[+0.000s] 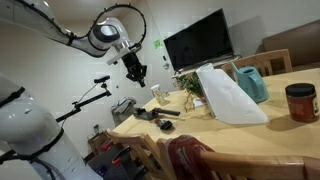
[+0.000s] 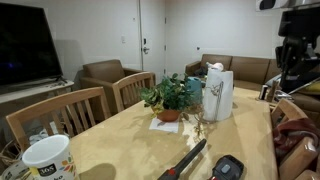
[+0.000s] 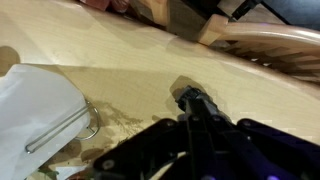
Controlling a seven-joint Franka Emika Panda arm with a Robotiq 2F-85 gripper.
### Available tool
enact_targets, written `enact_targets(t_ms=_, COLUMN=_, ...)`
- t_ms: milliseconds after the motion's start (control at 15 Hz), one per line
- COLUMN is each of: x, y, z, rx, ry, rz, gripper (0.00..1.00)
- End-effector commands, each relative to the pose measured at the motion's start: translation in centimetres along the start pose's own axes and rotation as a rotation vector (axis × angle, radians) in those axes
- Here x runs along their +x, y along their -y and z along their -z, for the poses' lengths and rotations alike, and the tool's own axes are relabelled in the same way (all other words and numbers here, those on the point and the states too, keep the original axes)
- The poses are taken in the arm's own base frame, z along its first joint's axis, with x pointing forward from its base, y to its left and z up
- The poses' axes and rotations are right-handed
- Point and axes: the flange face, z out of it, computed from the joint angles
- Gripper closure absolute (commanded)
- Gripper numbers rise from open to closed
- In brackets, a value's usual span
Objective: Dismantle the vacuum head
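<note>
The vacuum head [image 2: 186, 160] is a low, long black piece that lies flat on the wooden table [image 2: 120, 140]. It also shows in an exterior view [image 1: 152, 114] at the near end of the table. My gripper [image 1: 136, 74] hangs high above the table, well clear of the vacuum head, and shows at the top right of an exterior view [image 2: 291, 62]. In the wrist view the dark fingers [image 3: 195, 102] are pressed together into one stalk. No small black part sits between the tips.
A black piece with a red spot [image 2: 228, 168] lies beside the head. A white paper towel roll [image 2: 218, 95], a potted plant [image 2: 170, 98], a teal jug [image 1: 250, 82], a red jar [image 1: 300, 102] and a white cup [image 2: 48, 160] stand on the table. Wooden chairs [image 2: 60, 115] line the edges.
</note>
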Motion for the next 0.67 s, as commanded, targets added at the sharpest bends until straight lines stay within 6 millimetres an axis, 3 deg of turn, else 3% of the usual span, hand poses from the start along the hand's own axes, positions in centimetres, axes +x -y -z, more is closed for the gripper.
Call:
enact_targets(t_ms=0, x=0.0, y=-0.1, z=0.0, rx=0.001, ry=0.000, rz=-0.002, gripper=0.99)
enact_targets(t_ms=267, x=0.0, y=-0.1, z=0.0, rx=0.002, ry=0.000, rz=-0.003, gripper=1.00)
enact_targets(t_ms=600, x=2.6, y=1.7, z=0.5, rx=-0.047, ry=-0.055, rz=0.198, gripper=1.00)
